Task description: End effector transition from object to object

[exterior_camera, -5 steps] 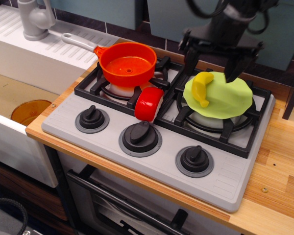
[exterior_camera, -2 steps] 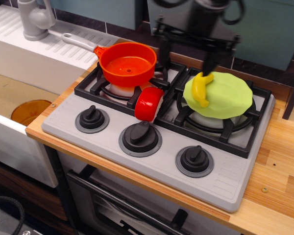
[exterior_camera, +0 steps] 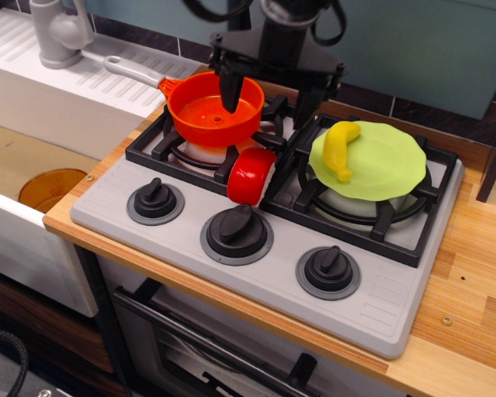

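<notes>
**Tool position: between the two rear burners**

The tool (exterior_camera: 269, 95) hangs with its fingers spread, holding nothing. One finger (exterior_camera: 231, 93) points into the orange pot (exterior_camera: 215, 109); the other stands near the left edge of the green plate (exterior_camera: 380, 161), which carries a yellow banana (exterior_camera: 341, 149). A red cup (exterior_camera: 251, 176) lies tipped on the stove (exterior_camera: 256, 273).
</notes>
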Robot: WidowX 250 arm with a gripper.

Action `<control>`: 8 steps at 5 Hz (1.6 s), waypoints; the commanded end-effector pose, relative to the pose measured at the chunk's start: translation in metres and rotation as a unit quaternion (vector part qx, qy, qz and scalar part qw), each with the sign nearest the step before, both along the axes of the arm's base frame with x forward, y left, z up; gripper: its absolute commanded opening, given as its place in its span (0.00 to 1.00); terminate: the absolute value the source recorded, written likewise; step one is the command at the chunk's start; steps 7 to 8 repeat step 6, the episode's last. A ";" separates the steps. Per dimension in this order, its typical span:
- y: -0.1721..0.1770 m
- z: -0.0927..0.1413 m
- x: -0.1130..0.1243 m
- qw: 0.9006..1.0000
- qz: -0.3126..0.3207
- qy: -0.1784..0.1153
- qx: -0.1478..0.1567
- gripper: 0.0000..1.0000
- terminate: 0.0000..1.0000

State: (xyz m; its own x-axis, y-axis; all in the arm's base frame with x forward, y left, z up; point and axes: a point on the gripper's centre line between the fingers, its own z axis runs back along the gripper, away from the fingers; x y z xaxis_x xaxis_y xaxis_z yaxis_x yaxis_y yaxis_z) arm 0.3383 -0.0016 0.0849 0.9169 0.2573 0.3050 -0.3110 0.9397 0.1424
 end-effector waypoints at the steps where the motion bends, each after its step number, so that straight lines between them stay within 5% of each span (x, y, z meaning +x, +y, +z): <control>1: 0.010 0.002 -0.007 0.999 0.006 -0.041 -0.016 1.00 0.00; 3: 0.000 -0.024 -0.023 0.998 0.023 -0.054 -0.032 1.00 0.00; 5: 0.000 -0.024 -0.023 0.998 0.023 -0.054 -0.032 1.00 0.00; 6: 0.000 -0.024 -0.023 0.998 0.023 -0.054 -0.032 1.00 1.00; 8: 0.000 -0.024 -0.023 0.998 0.023 -0.054 -0.032 1.00 1.00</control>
